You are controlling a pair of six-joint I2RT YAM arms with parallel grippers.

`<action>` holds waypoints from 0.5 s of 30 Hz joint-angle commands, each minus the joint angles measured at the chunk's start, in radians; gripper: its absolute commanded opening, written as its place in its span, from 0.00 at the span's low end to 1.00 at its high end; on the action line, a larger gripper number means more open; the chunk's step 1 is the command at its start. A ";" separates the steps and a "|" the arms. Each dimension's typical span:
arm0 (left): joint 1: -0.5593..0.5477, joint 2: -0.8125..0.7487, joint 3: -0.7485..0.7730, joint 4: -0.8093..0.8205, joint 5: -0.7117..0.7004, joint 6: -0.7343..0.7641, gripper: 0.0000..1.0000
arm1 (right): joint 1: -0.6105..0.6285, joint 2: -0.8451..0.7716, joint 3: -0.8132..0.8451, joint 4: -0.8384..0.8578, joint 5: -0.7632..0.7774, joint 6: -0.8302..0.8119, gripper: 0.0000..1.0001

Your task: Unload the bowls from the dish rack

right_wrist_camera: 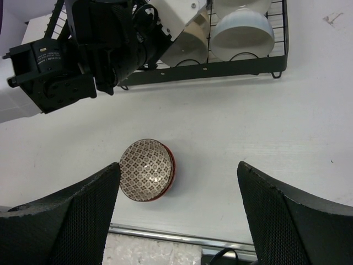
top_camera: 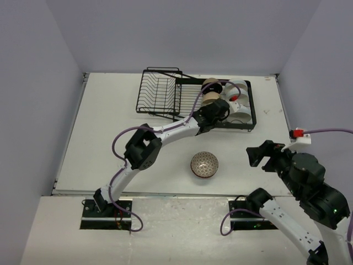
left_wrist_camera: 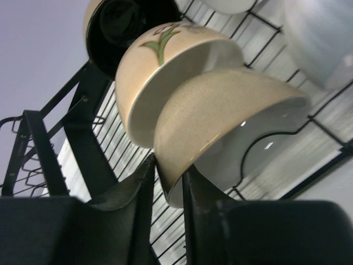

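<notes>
Beige speckled ceramic bowl (left_wrist_camera: 220,110) sits on edge in the black wire dish rack (left_wrist_camera: 41,149) with left gripper (left_wrist_camera: 168,185) pinched narrow on its rim, so lift straight up clear of the rack before swinging out; right gripper (right_wrist_camera: 177,182) gapes wide, empty.

Top view: the left pincer (top_camera: 216,110) and its wrist cover the speckled beige bowl (left_wrist_camera: 220,116), so the grip can't be read there. The right arm (top_camera: 309,187) runs off the bottom-right edge. Left wrist: the white bowl (left_wrist_camera: 320,38) is blurred and cropped, and the black-lined bowl (left_wrist_camera: 118,27) is cut by the top edge. Right wrist: the left arm (right_wrist_camera: 94,49) hides the left part of the dish rack (right_wrist_camera: 231,66).
</notes>
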 commanded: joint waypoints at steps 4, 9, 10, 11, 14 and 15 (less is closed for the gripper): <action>0.003 0.012 -0.034 0.054 0.029 -0.020 0.09 | -0.001 -0.005 -0.010 0.042 -0.013 -0.029 0.87; -0.011 0.009 -0.051 0.065 0.005 -0.025 0.00 | -0.003 -0.014 -0.017 0.049 -0.025 -0.035 0.87; -0.014 0.006 -0.056 0.082 -0.004 -0.025 0.00 | -0.001 -0.012 -0.017 0.048 -0.025 -0.034 0.87; -0.017 0.003 -0.068 0.091 -0.024 -0.022 0.00 | -0.001 -0.011 -0.017 0.052 -0.026 -0.035 0.87; -0.028 -0.002 -0.090 0.131 -0.063 -0.023 0.00 | -0.003 -0.011 -0.017 0.051 -0.025 -0.035 0.87; -0.031 -0.003 -0.097 0.145 -0.075 -0.023 0.00 | -0.001 -0.017 -0.017 0.051 -0.025 -0.034 0.87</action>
